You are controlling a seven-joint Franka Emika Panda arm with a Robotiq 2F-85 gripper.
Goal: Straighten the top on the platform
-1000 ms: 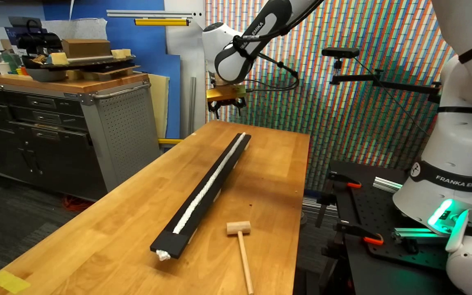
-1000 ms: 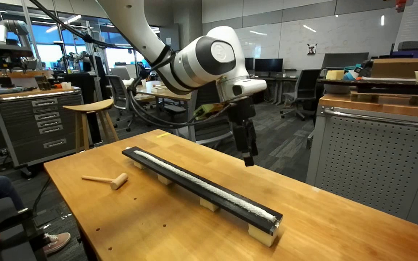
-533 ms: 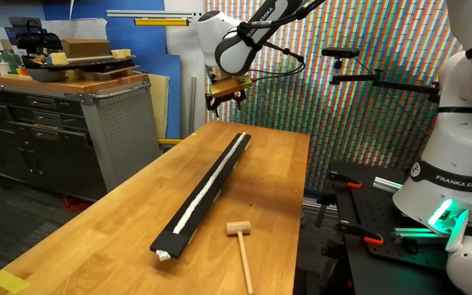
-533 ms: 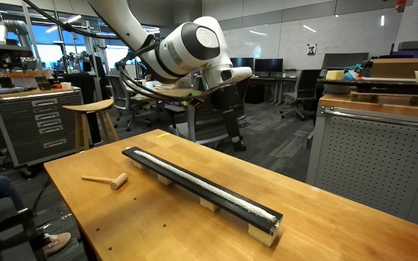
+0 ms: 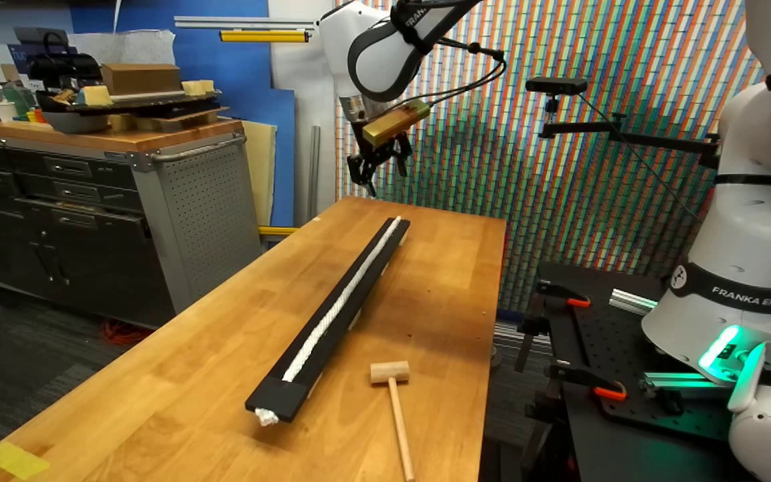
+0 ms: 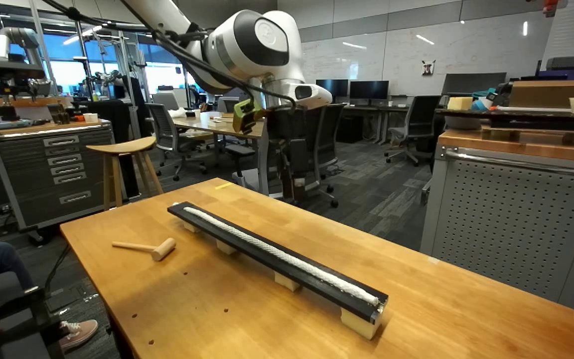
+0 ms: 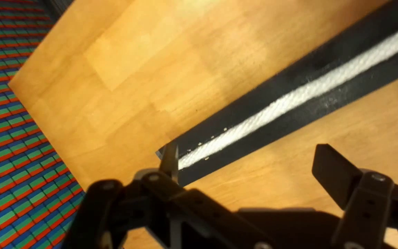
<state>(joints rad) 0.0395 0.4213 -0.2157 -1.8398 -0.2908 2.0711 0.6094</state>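
The top, a white rope (image 5: pixel 337 306), lies lengthwise along the platform, a black bar (image 5: pixel 285 399). It looks nearly straight, with a slight bend towards one end in an exterior view. A whitish tuft (image 5: pixel 266 416) sticks out under that end of the bar. The rope (image 6: pixel 277 253) and bar (image 6: pixel 277 264) also show in an exterior view. My gripper (image 5: pixel 387 181) is open and empty, raised well above the tabletop; it also shows dark in an exterior view (image 6: pixel 294 194). In the wrist view its spread fingers (image 7: pixel 245 152) frame bare table; one finger hides the end of the rope (image 7: pixel 271 112).
The bar rests on several small pale blocks (image 6: pixel 360 324) on the wooden table (image 5: pixel 191 402). A wooden mallet (image 5: pixel 390 372) lies beside the bar; it also shows in an exterior view (image 6: pixel 163 249). A grey cabinet (image 6: pixel 511 224) stands off the table's side.
My gripper has moved up and leftward in an exterior view and turned about its axis. It stays open. The rope, bar and mallet have not moved.
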